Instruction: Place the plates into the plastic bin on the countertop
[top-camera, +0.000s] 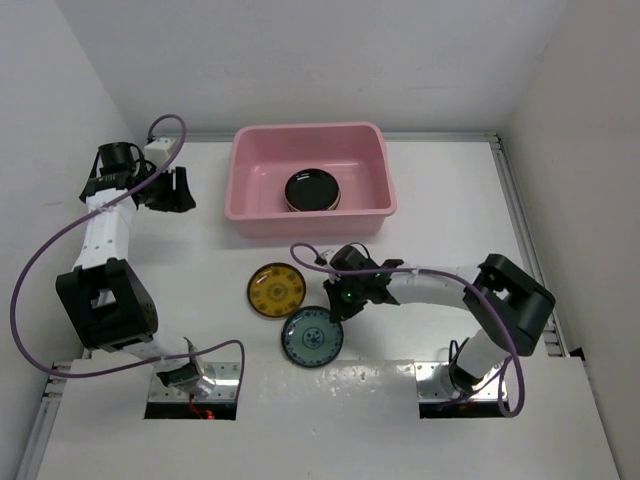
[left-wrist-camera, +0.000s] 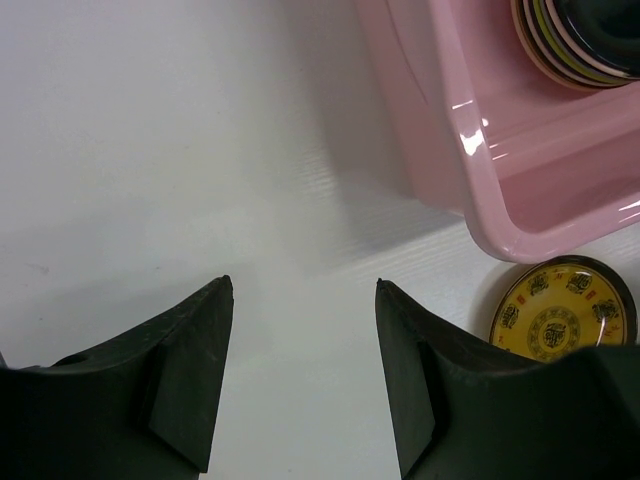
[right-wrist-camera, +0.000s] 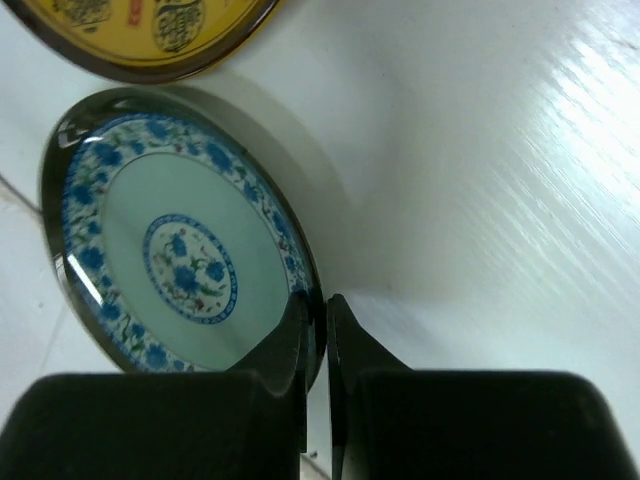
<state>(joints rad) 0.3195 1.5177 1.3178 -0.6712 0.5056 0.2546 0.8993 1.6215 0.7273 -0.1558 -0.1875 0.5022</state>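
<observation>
The pink plastic bin (top-camera: 256, 172) stands at the back of the white countertop (top-camera: 440, 200) and holds a stack of plates topped by a glossy black one (top-camera: 312, 190). A yellow-brown plate (top-camera: 276, 290) and a blue-grey plate (top-camera: 312, 337) lie in front of it. My right gripper (top-camera: 341, 299) is shut on the blue-grey plate's rim (right-wrist-camera: 170, 255), one finger (right-wrist-camera: 285, 345) over it and one under. That edge looks raised, with a shadow beneath. My left gripper (top-camera: 176, 190) is open and empty, left of the bin.
In the left wrist view the bin's corner (left-wrist-camera: 470, 150), the stack (left-wrist-camera: 580, 40) and the yellow-brown plate (left-wrist-camera: 560, 318) show beyond the open gripper (left-wrist-camera: 305, 285). The yellow-brown plate (right-wrist-camera: 150, 30) lies close beside the blue-grey one. Walls enclose the table on three sides.
</observation>
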